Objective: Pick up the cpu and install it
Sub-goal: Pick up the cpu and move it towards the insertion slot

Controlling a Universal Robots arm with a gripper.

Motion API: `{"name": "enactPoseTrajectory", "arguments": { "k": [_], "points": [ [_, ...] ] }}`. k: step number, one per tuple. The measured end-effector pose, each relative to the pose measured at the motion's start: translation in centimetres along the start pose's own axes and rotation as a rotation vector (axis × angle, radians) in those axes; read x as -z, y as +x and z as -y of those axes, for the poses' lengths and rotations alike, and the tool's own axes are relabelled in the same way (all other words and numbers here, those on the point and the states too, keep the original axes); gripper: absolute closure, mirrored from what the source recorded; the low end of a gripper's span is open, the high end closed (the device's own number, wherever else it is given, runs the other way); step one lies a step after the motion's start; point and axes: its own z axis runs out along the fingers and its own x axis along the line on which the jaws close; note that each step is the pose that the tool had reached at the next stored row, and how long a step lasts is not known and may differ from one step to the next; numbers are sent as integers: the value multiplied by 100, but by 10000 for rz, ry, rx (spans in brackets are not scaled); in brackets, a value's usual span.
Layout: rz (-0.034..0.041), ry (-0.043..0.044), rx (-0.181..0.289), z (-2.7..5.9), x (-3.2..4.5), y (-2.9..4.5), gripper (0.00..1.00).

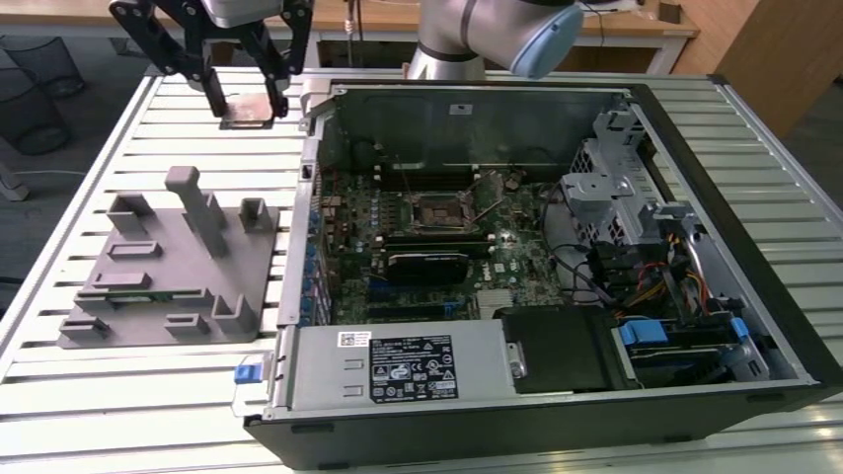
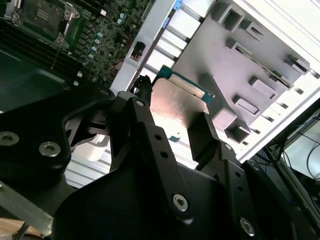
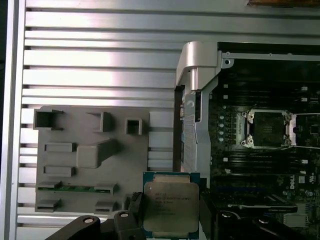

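The cpu (image 1: 248, 112) is a thin square chip with a pale metal top on a green board. My gripper (image 1: 248, 105) is shut on it by two opposite edges and holds it in the air over the slatted table, beyond the grey fixture and to the exterior view's left of the open computer case. In both wrist views the cpu (image 3: 171, 204) (image 2: 176, 106) sits flat between the black fingers (image 3: 134, 206) of my gripper (image 3: 170, 212) (image 2: 170, 122). The black square socket (image 1: 432, 209) (image 3: 266, 129) lies open in the middle of the motherboard, apart from the chip.
A grey fixture block (image 1: 172, 267) (image 3: 90, 150) with raised posts and slots lies on the table left of the case, a green memory stick (image 3: 75, 187) in one slot. The case wall (image 1: 306, 188) stands between chip and motherboard. Drive cages and cables (image 1: 633, 227) fill the case's right side.
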Motion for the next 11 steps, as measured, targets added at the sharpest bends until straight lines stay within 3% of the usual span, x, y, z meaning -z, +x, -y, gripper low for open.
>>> {"name": "enactPoseTrajectory", "arguments": {
  "k": [11],
  "points": [
    [0,0,-1,-15,-2,-177,46]
  ]
}}
